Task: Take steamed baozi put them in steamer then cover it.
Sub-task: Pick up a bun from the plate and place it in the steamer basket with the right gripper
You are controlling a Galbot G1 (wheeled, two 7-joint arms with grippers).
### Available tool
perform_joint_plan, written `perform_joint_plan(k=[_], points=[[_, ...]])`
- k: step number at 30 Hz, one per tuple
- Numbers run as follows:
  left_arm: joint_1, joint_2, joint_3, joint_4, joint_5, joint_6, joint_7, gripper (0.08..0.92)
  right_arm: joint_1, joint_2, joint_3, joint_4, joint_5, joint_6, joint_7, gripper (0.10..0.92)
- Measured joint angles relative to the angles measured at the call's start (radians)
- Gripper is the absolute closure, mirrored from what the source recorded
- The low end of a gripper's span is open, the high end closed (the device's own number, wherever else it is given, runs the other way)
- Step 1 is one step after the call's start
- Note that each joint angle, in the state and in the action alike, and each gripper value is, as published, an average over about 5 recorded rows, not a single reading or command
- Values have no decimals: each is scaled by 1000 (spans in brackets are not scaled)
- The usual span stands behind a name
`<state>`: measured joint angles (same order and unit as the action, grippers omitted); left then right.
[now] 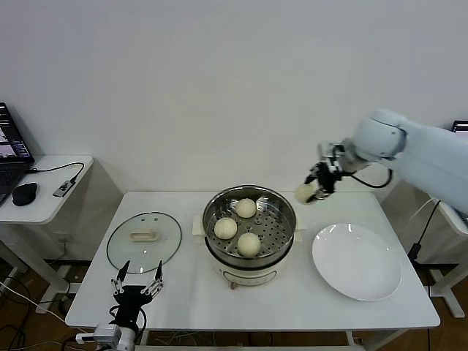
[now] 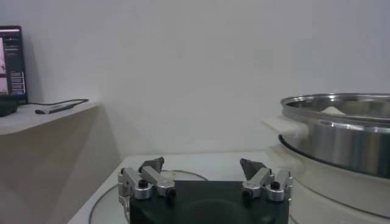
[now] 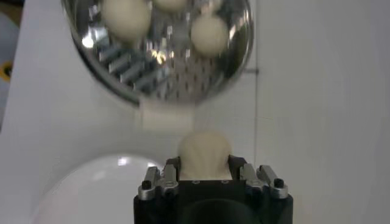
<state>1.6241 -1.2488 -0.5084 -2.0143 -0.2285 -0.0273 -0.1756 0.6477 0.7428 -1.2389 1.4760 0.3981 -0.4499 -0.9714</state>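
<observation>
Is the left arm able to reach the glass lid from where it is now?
Probably yes. The left gripper hangs open at the table's near edge, right beside the glass lid, which lies flat with its handle up; nothing stands between them.

Left gripper (image 2: 207,176) low over desk (image 2: 201,159), fingers (image 2: 157,178) spread wide, nothing between. Cover (image 2: 103,204) rim beneath it. Steamer (image 2: 338,131) just beside, on white base (image 2: 329,182); baozi (image 2: 332,110) top peeking above rim.

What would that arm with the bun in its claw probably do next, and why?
Probably carry the fourth baozi left and lower it into the steamer. The right gripper grips it in the air beside the pot, three buns already lie inside, and the plate is bare.
</observation>
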Motion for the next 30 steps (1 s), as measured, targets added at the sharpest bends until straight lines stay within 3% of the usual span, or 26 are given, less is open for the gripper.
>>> perform_joint_plan(k=[10, 30], points=[[5, -6, -12, -8, -1, 1, 0, 177, -53, 145, -21, -28, 82, -104, 76, 516], [3, -10, -13, -5, -1, 0, 0, 177, -218, 226, 10, -107, 14, -151, 120, 488]])
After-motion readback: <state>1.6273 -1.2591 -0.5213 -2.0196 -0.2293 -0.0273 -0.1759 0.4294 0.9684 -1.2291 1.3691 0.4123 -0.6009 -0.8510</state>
